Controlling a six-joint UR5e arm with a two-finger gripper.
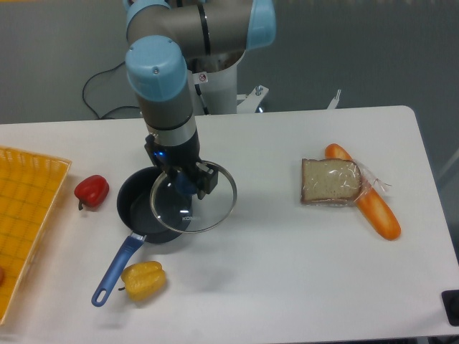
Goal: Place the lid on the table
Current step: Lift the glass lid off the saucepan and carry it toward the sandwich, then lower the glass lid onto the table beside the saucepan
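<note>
Gripper (pixel 188 180) grasping lid (pixel 193 198) partly above saucepan (pixel 140 215), yellow pepper (pixel 143 280) near, bread (pixel 330 181) well apart

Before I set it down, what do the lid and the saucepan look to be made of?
The lid: clear glass, since the pan shows through it, with a thin shiny rim, probably metal. The saucepan: dark matte body, likely coated metal; its blue handle looks plastic, though that is uncertain.

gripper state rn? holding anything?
Gripper: shut on the lid, holding it by its knob, partly over the saucepan, partly over the table.
</note>
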